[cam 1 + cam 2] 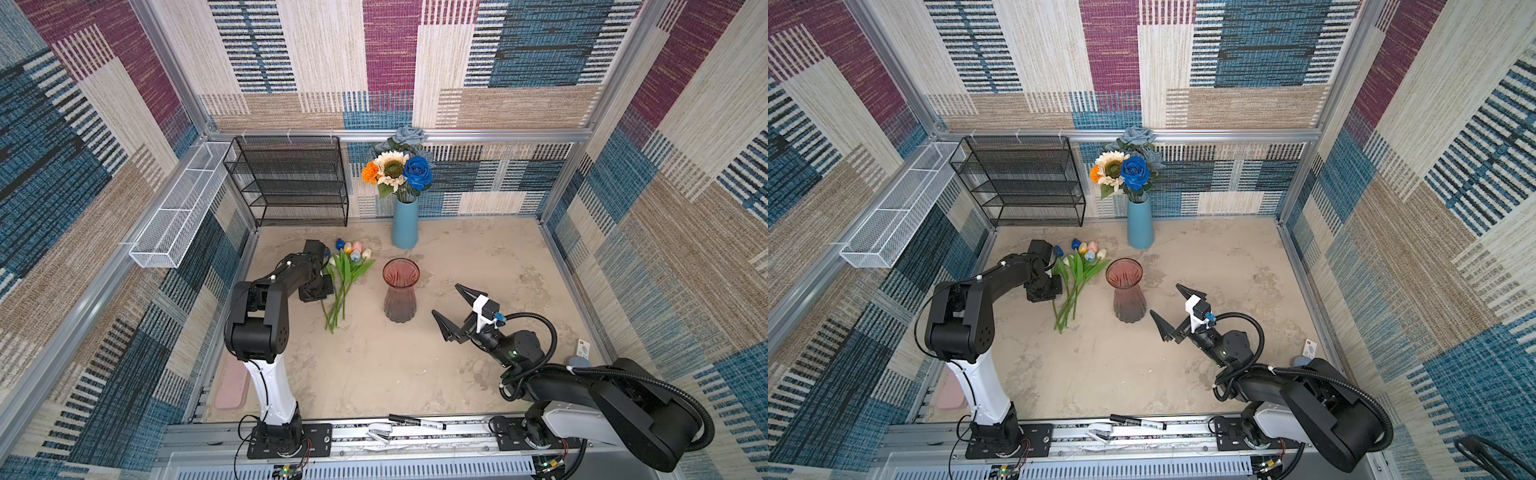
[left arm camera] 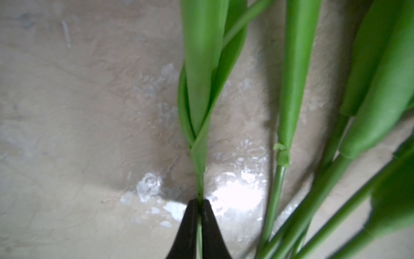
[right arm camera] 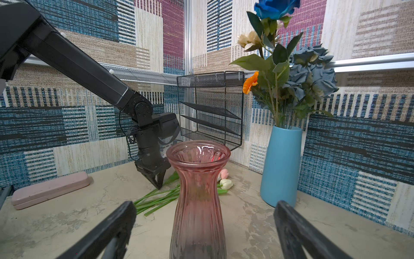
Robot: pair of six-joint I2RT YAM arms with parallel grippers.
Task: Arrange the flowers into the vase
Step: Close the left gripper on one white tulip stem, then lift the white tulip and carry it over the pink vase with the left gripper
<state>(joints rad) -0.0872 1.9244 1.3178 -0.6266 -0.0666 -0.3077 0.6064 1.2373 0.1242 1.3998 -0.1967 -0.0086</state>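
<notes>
The tulips (image 1: 345, 268) are lying flat on the table (image 1: 478, 257), just beside the pink glass vase (image 1: 400, 307), on its left in both top views. Their long axis is running front to back. The blooms are pointing toward the rear wall and the cut ends toward my bases, with the stems converging at the cut ends and fanning apart at the blooms.

I am clamping my left gripper (image 2: 200, 203) on one stem (image 2: 200, 183), below its leaves. In the left wrist view the jaws are pressing together with only that thin stem between them, and the neighbouring stems are lying apart from it. Whether the stem is off the table I cannot tell.

My right gripper (image 1: 445, 299) is holding nothing. Its jaws are spread wide, and it is facing the pink glass vase from near its right side.

Progress, as I am judging it: the pink glass vase is standing empty, so every tulip is awaiting placement and this is the first pick. The blue vase (image 1: 405, 228) at the rear is carrying a full bouquet (image 1: 392, 168).
</notes>
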